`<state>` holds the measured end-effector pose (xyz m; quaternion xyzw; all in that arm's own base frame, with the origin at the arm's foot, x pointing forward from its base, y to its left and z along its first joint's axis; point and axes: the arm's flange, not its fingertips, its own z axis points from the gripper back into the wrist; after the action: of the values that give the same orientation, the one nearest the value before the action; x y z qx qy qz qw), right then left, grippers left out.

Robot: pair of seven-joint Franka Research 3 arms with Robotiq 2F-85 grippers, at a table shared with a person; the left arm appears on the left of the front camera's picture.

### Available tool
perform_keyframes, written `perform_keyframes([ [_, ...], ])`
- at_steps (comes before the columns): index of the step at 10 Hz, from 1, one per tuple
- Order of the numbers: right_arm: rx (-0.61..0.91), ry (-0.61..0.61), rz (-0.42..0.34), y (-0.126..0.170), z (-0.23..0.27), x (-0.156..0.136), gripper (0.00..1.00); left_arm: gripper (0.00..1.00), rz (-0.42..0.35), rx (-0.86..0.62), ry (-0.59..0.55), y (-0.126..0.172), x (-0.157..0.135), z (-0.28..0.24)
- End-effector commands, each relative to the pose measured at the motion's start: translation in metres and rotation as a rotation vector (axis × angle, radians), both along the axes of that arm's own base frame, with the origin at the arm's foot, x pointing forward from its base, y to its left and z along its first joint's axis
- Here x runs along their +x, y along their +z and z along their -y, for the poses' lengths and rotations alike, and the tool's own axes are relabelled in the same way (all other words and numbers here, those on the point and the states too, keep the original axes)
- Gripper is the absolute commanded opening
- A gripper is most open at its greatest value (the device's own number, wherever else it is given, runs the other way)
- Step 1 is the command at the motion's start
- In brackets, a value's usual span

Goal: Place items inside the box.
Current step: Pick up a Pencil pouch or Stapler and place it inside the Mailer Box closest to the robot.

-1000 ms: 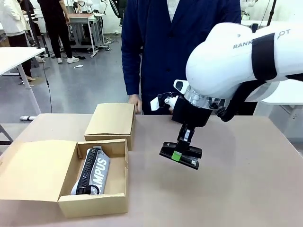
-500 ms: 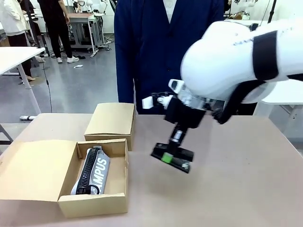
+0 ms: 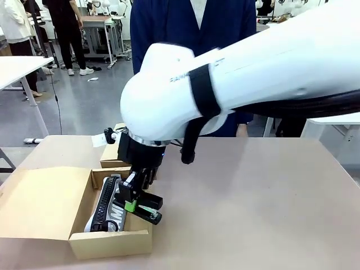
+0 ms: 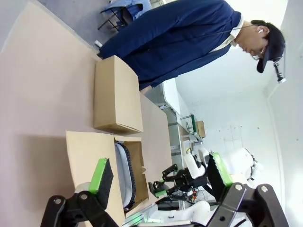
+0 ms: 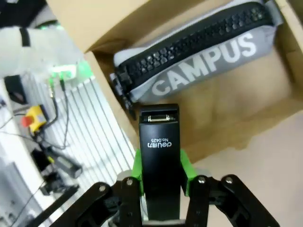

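Clamped on the black stapler (image 3: 147, 212), the right gripper (image 3: 130, 205) in the front view now hangs over the right front corner of the open box (image 3: 107, 245). A second ago it held the same stapler over bare table (image 3: 264, 214) right of the middle; the arm has since swung across to the left and now hides much of the closed box (image 3: 111, 156) behind. The grey pencil case (image 3: 108, 207) lies where it lay before, along the box's floor, just left of the stapler. Whether the stapler touches the box cannot be told here. The person (image 3: 191, 28) stands at the far side.

From the left wrist, the left gripper (image 4: 161, 172) stands released, its green pads wide apart with nothing between them. Beyond it lie the open box (image 4: 85, 151) with the pencil case (image 4: 124, 175) inside, the closed box (image 4: 116, 94) and the person (image 4: 175, 38).

From the right wrist, the right gripper (image 5: 161, 171) pinches the stapler (image 5: 159, 146) between its green pads, the stapler's nose pointing at the pencil case (image 5: 203, 59), lettered "CAMPUS", which rests against one wall of the box (image 5: 232, 106). The stapler's nose is over the box's bare floor, just short of the case.
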<state>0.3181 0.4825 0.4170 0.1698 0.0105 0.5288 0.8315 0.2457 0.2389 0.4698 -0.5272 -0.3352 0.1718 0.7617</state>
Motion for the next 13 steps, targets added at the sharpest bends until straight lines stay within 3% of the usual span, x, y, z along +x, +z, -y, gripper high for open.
perform_keyframes([
  [1, 0.078, -0.102, 0.015, 0.023, 0.029, -0.008, 0.32, 1.0, 0.031, -0.012, 0.003, 0.001, 0.001, 0.0],
  [2, 0.0, 0.0, 0.0, 0.0, 0.0, 0.0, 0.32, 1.0, 0.031, -0.012, 0.003, 0.001, 0.001, 0.0],
  [3, -0.138, -0.278, -0.004, 0.008, -0.011, -0.002, 0.32, 1.0, 0.031, -0.012, 0.003, 0.001, 0.001, 0.0],
  [5, -0.21, -0.599, -0.096, 0.033, -0.025, -0.014, 0.32, 1.0, 0.031, -0.012, 0.003, 0.001, 0.001, 0.0],
  [6, -0.216, -0.737, -0.089, 0.04, -0.026, -0.018, 0.32, 1.0, 0.031, -0.012, 0.003, 0.001, 0.001, 0.0],
  [7, -0.179, -0.723, -0.104, 0.044, -0.024, -0.023, 0.32, 1.0, 0.031, -0.012, 0.003, 0.001, 0.001, 0.0],
  [9, -0.14, -0.816, -0.126, 0.036, -0.021, -0.01, 0.32, 1.0, 0.031, -0.012, 0.003, 0.001, 0.001, 0.0],
  [13, -0.137, -0.89, -0.095, 0.01, -0.027, 0.007, 0.32, 1.0, 0.031, -0.012, 0.003, 0.001, 0.001, 0.0],
])
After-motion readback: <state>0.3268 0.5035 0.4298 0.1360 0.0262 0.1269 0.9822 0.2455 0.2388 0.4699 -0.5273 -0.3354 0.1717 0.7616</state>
